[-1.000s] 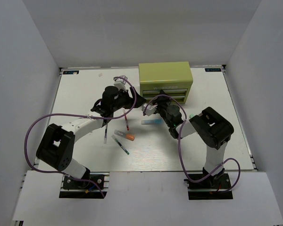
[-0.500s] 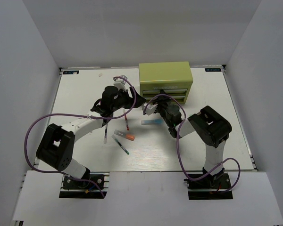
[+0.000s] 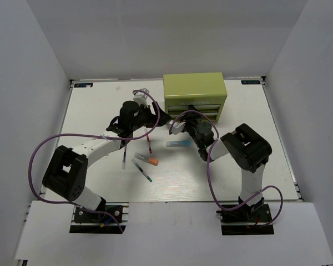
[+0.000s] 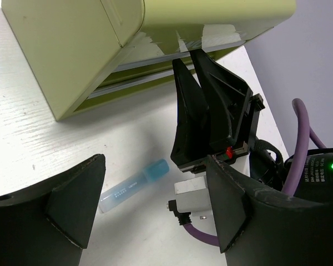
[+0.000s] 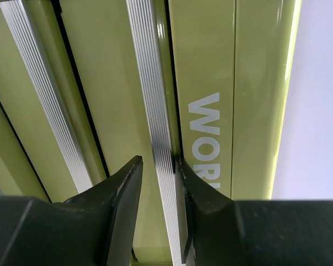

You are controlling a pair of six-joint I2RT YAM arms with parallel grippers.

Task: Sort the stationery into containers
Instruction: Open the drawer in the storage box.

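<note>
The olive-green box (image 3: 194, 88) stands at the back of the table, its drawers facing me. My right gripper (image 3: 190, 110) is at the drawer fronts. In the right wrist view its fingers (image 5: 158, 166) straddle a silver ribbed drawer handle (image 5: 150, 83), narrowly open, with a gap on the left side. My left gripper (image 3: 162, 117) is open and empty just left of the box, above the light-blue bar (image 4: 134, 185). On the table lie the blue bar (image 3: 178, 143), a red-white pen (image 3: 149, 145), an orange-capped marker (image 3: 146, 159), a green-tipped pen (image 3: 142, 170) and a grey pen (image 3: 124, 157).
The two grippers are close together in front of the box's left half; the left wrist view shows the right gripper (image 4: 190, 55) against the box (image 4: 72, 50). Purple cables loop beside both arms. White walls enclose the table.
My right gripper has edged slightly toward the drawer fronts. The left arm and the stationery have not visibly moved.
</note>
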